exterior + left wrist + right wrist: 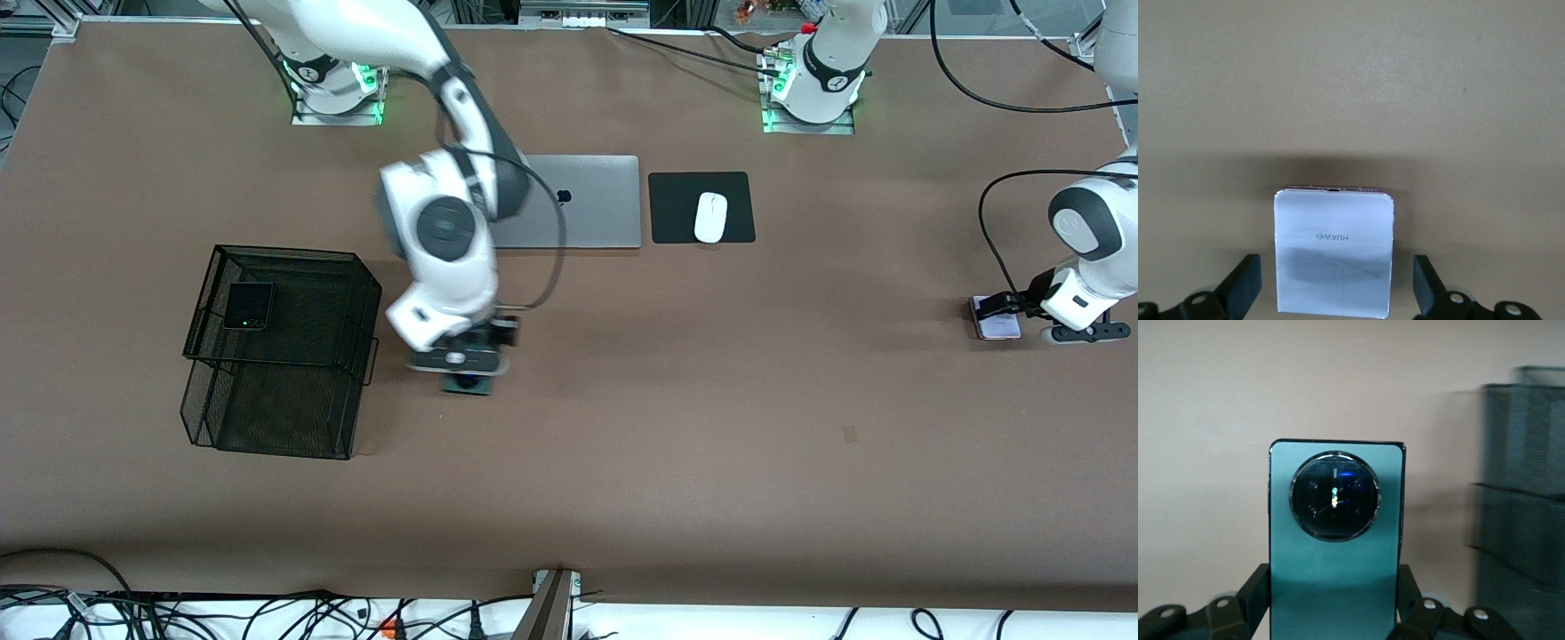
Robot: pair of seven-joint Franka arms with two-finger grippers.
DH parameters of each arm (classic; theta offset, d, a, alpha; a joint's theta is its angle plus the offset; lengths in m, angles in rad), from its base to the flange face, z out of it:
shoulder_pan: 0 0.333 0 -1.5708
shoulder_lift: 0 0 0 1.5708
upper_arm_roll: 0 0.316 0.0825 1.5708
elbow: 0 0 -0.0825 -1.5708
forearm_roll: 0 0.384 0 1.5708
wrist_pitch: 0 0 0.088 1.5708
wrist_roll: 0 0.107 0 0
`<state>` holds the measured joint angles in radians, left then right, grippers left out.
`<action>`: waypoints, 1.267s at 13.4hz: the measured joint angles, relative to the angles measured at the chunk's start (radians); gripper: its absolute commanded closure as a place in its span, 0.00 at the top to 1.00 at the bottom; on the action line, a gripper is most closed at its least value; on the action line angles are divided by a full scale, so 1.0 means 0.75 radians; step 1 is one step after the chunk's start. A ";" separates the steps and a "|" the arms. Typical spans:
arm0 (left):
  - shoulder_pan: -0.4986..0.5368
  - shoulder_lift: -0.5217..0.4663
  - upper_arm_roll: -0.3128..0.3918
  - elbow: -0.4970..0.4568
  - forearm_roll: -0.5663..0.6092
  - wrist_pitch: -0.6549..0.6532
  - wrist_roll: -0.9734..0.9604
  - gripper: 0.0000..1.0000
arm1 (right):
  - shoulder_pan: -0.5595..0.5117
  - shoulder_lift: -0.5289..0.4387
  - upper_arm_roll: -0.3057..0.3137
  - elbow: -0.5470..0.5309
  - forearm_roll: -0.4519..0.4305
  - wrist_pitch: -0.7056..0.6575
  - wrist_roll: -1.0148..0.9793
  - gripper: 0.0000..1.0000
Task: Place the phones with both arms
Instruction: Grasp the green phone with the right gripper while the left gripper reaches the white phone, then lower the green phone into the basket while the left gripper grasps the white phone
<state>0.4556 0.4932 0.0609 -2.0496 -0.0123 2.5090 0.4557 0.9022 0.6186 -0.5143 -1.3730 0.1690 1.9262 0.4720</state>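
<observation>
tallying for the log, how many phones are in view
3: black phone on the mesh rack; green phone in the right gripper; pale phone between the open left gripper.

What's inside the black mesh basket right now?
A small black phone lies on the top tier of the black mesh basket. The lower tier shows only dark mesh; whatever sits beneath the top tier is covered.

Even overhead light is falling softly on the table [711,427], the right arm [444,249] is smearing with motion blur, the mesh rack [1525,500] is blurring at three o'clock, and the lilac phone [1334,250] is glaring.
</observation>
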 measured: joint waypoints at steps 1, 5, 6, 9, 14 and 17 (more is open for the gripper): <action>0.000 0.000 -0.001 -0.003 0.000 0.001 0.018 1.00 | -0.003 -0.064 -0.056 -0.024 -0.001 -0.066 -0.047 0.00; 0.004 0.002 -0.001 -0.013 0.000 0.003 0.077 1.00 | -0.013 -0.320 -0.194 -0.334 -0.053 -0.059 -0.215 0.00; 0.007 0.004 -0.001 -0.013 0.000 0.005 0.084 1.00 | -0.015 -0.396 -0.203 -0.444 -0.099 -0.012 -0.227 0.00; 0.011 0.017 -0.001 -0.013 0.000 0.024 0.090 1.00 | -0.013 -0.618 -0.214 -0.805 -0.178 0.230 -0.228 0.00; 0.011 0.058 -0.002 -0.013 0.000 0.075 0.093 1.00 | -0.012 -0.734 -0.232 -1.212 -0.187 0.699 -0.232 0.00; 0.011 0.074 -0.003 -0.011 0.000 0.095 0.095 1.00 | -0.010 -0.731 -0.279 -1.249 -0.189 0.758 -0.291 0.00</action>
<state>0.4639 0.5484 0.0586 -2.0579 -0.0123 2.5803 0.5269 0.8944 0.0704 -0.7236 -2.3100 0.0271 2.4949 0.2536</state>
